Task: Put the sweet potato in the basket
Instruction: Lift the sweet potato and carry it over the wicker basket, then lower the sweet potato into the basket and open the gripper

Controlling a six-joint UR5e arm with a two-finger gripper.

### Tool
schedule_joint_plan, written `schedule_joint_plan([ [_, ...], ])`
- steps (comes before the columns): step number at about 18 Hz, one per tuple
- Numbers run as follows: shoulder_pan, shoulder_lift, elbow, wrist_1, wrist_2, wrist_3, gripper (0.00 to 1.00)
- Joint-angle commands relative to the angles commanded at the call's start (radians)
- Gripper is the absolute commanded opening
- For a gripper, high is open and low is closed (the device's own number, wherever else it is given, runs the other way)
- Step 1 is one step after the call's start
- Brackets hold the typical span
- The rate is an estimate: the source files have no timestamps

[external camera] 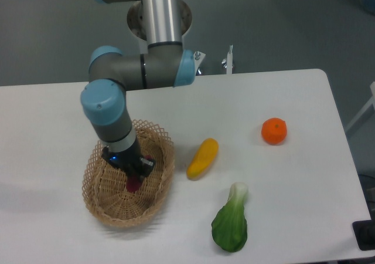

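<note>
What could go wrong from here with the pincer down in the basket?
1. The pincer hides most of the sweet potato, so its grip can't be judged; a sticky release could lift it back out.
2. The wrist sits close to the basket rim; a tilted retreat might snag the open weave and drag it toward the yellow vegetable.

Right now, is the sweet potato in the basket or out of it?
In: the sweet potato shows below the gripper, inside the basket rim. Cannot tell if released.

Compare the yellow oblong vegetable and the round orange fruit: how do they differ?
The yellow oblong vegetable is elongated and tapered; the round orange fruit is nearly spherical. The vegetable is longer and lies diagonally nearer the tan woven wicker basket; the fruit sits farther right. Both rest bare on the white table.
</note>
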Motion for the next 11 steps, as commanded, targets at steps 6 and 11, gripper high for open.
schedule_joint_plan([
  [6,-0.006,-0.008,-0.002,-0.005,-0.002,0.014,0.40],
  [11,-0.006,0.005,0.002,-0.003,0.003,0.014,1.00],
])
